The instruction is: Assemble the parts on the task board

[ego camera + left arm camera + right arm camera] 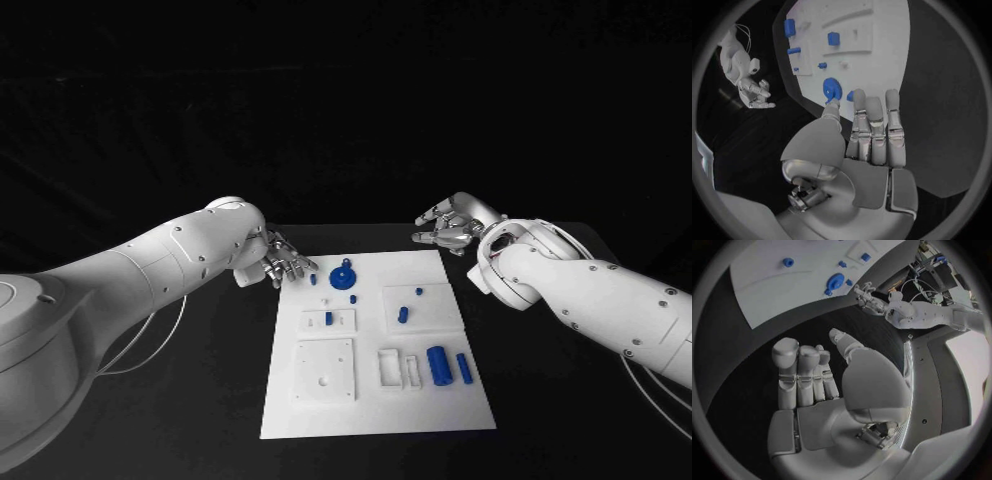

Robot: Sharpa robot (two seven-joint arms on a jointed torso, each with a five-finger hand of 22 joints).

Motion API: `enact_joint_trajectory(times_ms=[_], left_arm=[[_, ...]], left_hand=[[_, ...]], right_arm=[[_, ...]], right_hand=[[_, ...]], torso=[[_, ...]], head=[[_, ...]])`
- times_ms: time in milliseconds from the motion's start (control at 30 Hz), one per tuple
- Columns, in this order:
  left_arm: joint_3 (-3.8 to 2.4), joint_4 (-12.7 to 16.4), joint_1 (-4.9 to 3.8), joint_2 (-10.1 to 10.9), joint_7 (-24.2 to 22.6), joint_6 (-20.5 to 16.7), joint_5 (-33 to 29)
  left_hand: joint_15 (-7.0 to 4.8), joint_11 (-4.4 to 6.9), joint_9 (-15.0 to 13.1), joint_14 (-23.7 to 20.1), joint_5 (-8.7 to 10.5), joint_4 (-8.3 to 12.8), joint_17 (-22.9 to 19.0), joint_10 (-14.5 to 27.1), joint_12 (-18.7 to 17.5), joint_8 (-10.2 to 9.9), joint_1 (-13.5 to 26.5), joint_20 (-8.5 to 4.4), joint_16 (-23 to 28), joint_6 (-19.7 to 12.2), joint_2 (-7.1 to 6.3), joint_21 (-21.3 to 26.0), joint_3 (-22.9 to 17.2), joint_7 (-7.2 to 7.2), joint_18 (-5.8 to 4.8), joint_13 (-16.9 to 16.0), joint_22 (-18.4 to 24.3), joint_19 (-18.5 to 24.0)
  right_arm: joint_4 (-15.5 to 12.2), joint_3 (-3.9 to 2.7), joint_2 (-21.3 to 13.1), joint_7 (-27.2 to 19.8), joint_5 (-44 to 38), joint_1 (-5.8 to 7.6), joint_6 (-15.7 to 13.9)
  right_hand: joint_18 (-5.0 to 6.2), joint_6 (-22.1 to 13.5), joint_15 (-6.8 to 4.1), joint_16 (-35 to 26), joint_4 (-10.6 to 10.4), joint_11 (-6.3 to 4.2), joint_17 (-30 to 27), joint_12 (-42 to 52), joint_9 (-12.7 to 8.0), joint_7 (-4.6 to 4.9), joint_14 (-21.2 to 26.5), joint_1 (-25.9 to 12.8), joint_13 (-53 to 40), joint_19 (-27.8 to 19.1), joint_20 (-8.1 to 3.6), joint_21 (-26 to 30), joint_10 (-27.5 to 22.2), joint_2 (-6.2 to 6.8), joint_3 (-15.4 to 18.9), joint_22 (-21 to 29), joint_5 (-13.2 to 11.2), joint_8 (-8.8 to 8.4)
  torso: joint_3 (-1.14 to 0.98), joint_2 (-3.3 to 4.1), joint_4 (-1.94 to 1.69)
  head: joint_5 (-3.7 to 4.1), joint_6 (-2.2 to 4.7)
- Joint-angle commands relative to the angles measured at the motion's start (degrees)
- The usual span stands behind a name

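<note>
On the black bench (216,400) in the head view, the white task board (378,340) carries blue parts (437,366); the left hand (286,262) hovers released at its far left corner, the right hand (450,228) released just beyond its far right corner. Left wrist view: fingers (873,130) extended, empty, near a round blue part (832,90). Right wrist view: fingers (801,372) spread above bare bench, grasping nothing.

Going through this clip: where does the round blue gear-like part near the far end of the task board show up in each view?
Head view: round blue part near the task board's far end, by the left robot hand.
Left wrist view: just beyond that hand's fingertips.
Right wrist view: near the board's edge.
Shared landmark: the white board.
</note>
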State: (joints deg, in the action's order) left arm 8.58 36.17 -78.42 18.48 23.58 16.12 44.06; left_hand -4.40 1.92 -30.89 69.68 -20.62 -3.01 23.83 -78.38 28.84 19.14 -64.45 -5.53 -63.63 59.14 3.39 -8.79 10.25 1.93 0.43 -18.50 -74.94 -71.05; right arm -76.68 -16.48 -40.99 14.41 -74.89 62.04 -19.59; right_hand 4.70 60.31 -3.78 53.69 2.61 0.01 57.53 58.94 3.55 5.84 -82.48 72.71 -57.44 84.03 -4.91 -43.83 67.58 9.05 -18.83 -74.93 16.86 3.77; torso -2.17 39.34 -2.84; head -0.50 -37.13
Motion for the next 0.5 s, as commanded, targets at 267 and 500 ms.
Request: enact_joint_trajectory(times_ms=[267,500], left_arm=[[0.02,-1.1,0.50,-1.4,-1.8,-0.1,1.3],[0.06,-1.6,0.67,-1.7,-1.7,-0.4,2.3]], left_hand=[[0.02,-0.12,0.2,-0.7,-0.17,0.3,-0.1,0.6,0.7,-0.2,-0.3,0.14,-0.5,-0.5,0.06,0.4,0.2,-0.10,-0.43,-0.1,-1.1,0.3],[0.03,-0.13,0.2,-0.7,-0.16,0.2,-0.1,0.6,0.7,-0.2,-0.3,0.14,-0.6,-0.5,0.05,0.4,0.2,-0.09,-0.43,-0.1,-1.1,0.3]], right_arm=[[-0.3,-0.04,0.0,-0.1,-0.2,0.07,0.0],[-0.4,-0.06,-0.1,-0.1,-0.3,0.12,0.0]], right_hand=[[1.10,0.2,-0.34,-0.2,-0.2,-0.06,0.0,-0.2,0.0,0.31,-0.1,-0.5,0.0,3.2,-0.24,0.1,-0.4,0.03,0.0,-5.2,0.2,-0.24],[1.09,0.2,-0.34,-0.2,-0.3,-0.07,0.1,-0.2,0.0,0.30,-0.1,-0.5,0.1,3.2,-0.24,0.1,-0.4,0.01,0.0,-5.2,0.1,-0.23]], torso=[[-0.08,0.22,0.06],[-0.04,0.23,0.08]], head=[[0.49,0.12],[0.65,0.05]])
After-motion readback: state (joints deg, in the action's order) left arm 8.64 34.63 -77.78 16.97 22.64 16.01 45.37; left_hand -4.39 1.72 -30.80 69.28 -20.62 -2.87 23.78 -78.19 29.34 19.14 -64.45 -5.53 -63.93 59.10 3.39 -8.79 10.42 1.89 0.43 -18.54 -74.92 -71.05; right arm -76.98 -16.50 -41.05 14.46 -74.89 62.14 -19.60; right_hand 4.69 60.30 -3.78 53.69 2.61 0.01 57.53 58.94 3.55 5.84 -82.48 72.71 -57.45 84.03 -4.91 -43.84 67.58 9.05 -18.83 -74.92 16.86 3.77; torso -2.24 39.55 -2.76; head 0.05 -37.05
